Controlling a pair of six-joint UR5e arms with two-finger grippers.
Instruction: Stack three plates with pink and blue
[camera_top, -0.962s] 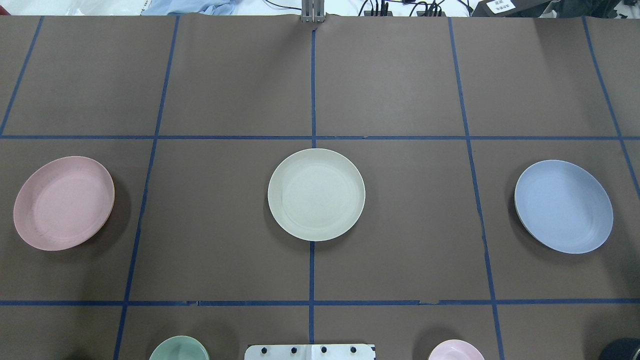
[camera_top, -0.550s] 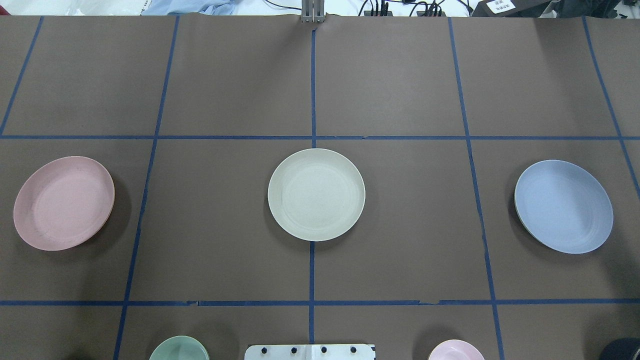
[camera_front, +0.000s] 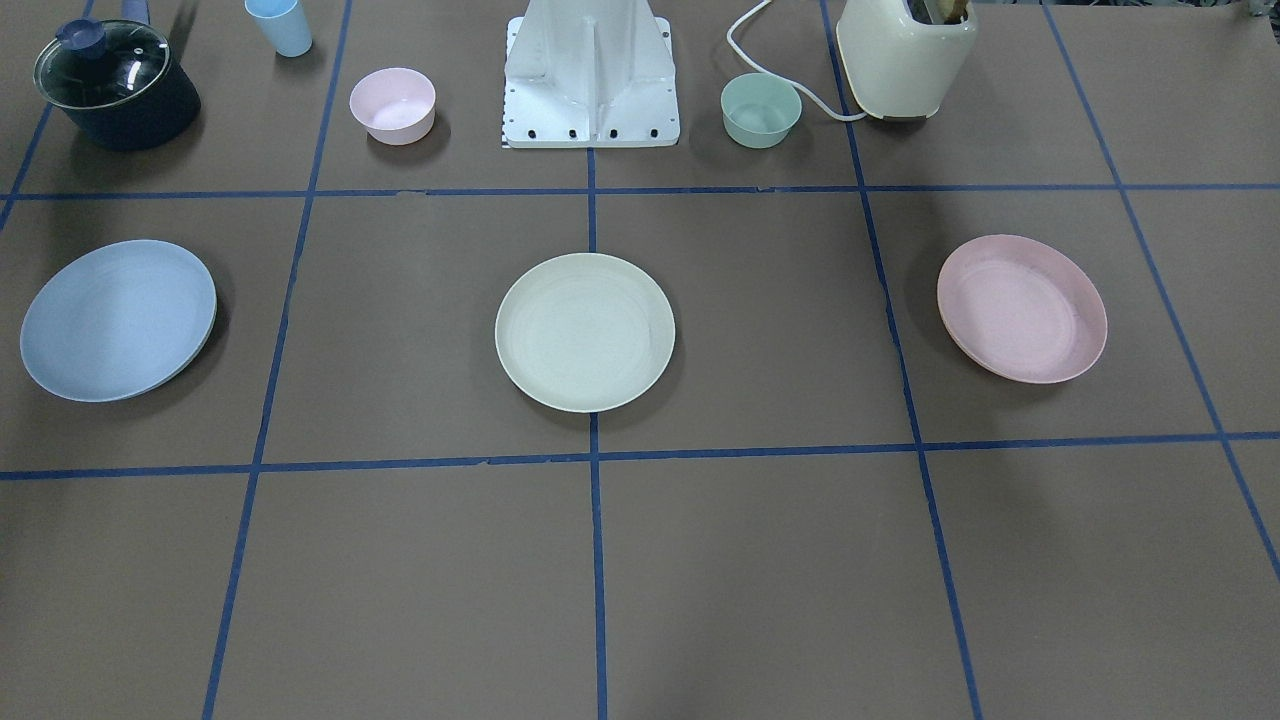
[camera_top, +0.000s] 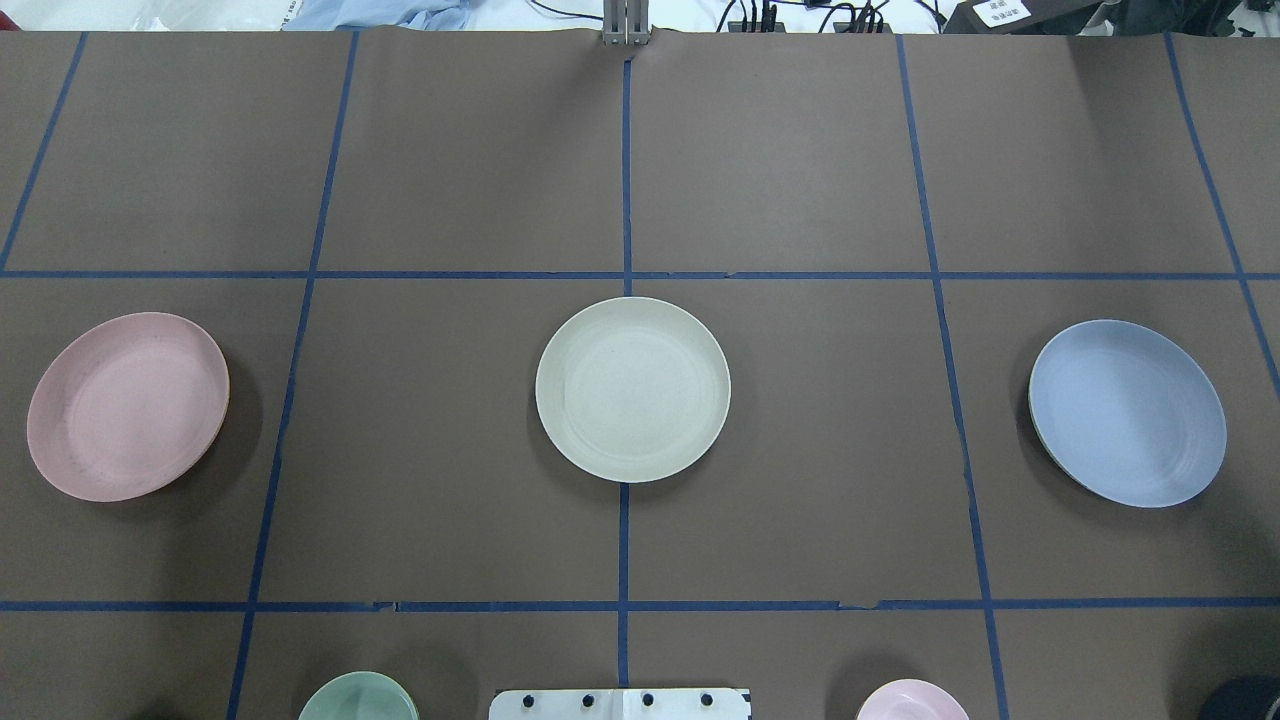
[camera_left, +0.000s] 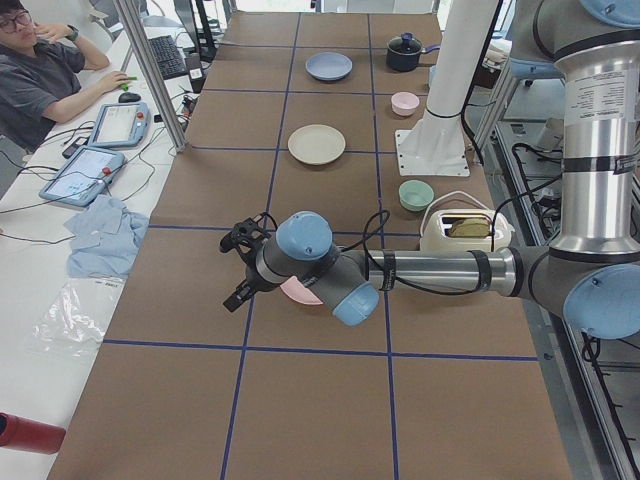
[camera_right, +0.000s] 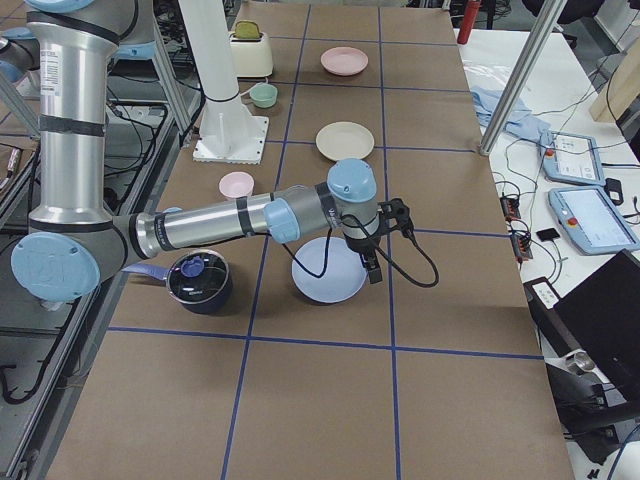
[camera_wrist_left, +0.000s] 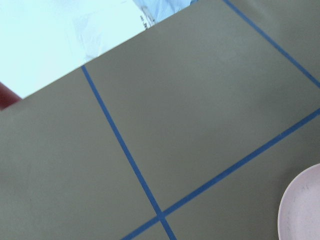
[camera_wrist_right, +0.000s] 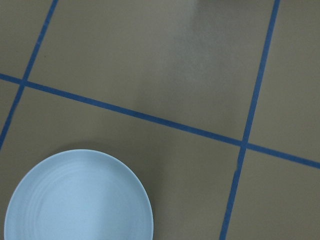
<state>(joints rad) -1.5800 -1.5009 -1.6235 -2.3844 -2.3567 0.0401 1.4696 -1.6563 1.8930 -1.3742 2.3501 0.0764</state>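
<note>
Three plates lie apart in a row on the brown table. The pink plate (camera_top: 128, 405) is at the left, the cream plate (camera_top: 632, 388) in the middle, the light blue plate (camera_top: 1127, 412) at the right. My left gripper (camera_left: 237, 270) shows only in the exterior left view, above the table just beyond the pink plate (camera_left: 300, 293). My right gripper (camera_right: 388, 240) shows only in the exterior right view, over the far edge of the blue plate (camera_right: 328, 272). Both are open. The wrist views show edges of the pink plate (camera_wrist_left: 305, 210) and blue plate (camera_wrist_right: 77, 197).
Near the robot base (camera_front: 590, 75) stand a small pink bowl (camera_front: 392, 104), a small green bowl (camera_front: 761, 109), a lidded dark pot (camera_front: 115, 85), a blue cup (camera_front: 280, 25) and a cream toaster (camera_front: 905, 55). An operator (camera_left: 40, 80) sits beside the table.
</note>
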